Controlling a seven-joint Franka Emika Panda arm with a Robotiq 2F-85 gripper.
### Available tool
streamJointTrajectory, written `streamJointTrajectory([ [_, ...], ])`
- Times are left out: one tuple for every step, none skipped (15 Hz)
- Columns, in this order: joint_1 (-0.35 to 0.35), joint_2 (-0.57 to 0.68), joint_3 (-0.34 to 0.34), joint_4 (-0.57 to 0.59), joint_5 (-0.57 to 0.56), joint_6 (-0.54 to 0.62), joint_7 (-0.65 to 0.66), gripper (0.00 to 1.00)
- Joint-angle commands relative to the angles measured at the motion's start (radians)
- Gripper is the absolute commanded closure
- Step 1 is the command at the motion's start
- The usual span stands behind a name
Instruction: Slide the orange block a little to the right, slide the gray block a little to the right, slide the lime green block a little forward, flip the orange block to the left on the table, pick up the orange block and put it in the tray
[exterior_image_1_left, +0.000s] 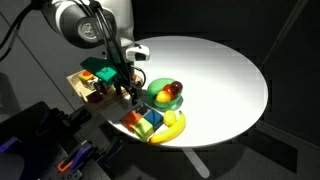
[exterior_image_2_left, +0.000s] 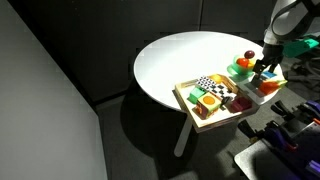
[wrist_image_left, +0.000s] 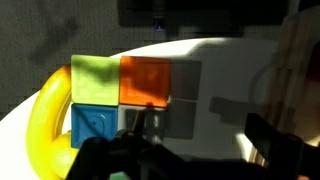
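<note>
Findings, largest item first. We are recording a round white surface (exterior_image_1_left: 220, 70) carrying a tan tray (exterior_image_2_left: 181, 94) that is already crowded with other objects, set near its edge.

In the wrist view we are seeing the orange block (wrist_image_left: 147, 80) lying flat on the surface. It is touching the lime green block (wrist_image_left: 95, 75) on one side, with what looks like the gray block (wrist_image_left: 186, 84) on the other. A blue block (wrist_image_left: 95, 125) and a banana (wrist_image_left: 45, 115) are closing off the cluster beyond.

We are judging the orange block to be light, rigid and smooth-faced. It is likely to skid under a sideways push and to drag its neighbours along. The two faces not pressed against other blocks are looking like the better hold, and the top edge the place to tip it.

The end effector (exterior_image_1_left: 128, 92) is hanging just above the cluster. Its fingers are appearing parted and are gripping nothing, though the wrist view is too dark to confirm contact.
</note>
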Motion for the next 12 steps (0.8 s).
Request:
streamJointTrajectory([
  [-0.016, 0.035, 0.005, 0.021, 0.031, 0.006, -0.043, 0.0],
  [-0.015, 0.038, 0.008, 0.02, 0.033, 0.004, -0.043, 0.0],
  [-0.014, 0.041, 0.009, 0.018, 0.032, 0.004, -0.041, 0.0],
  [-0.011, 0.045, 0.01, 0.018, 0.029, 0.005, -0.035, 0.0],
  [-0.008, 0.049, 0.01, 0.017, 0.023, 0.007, -0.028, 0.0],
  [-0.006, 0.053, 0.009, 0.016, 0.017, 0.01, -0.023, 0.0],
  [-0.002, 0.059, 0.008, 0.017, 0.01, 0.014, -0.014, 0.0],
  [0.001, 0.065, 0.008, 0.017, 0.005, 0.017, -0.009, 0.0],
  [0.005, 0.07, 0.008, 0.017, 0.0, 0.022, -0.004, 0.0],
  [0.009, 0.077, 0.008, 0.017, -0.007, 0.027, 0.003, 0.0],
  [0.014, 0.082, 0.007, 0.017, -0.013, 0.035, 0.008, 0.0],
  [0.021, 0.087, 0.004, 0.015, -0.024, 0.051, 0.018, 0.0],
])
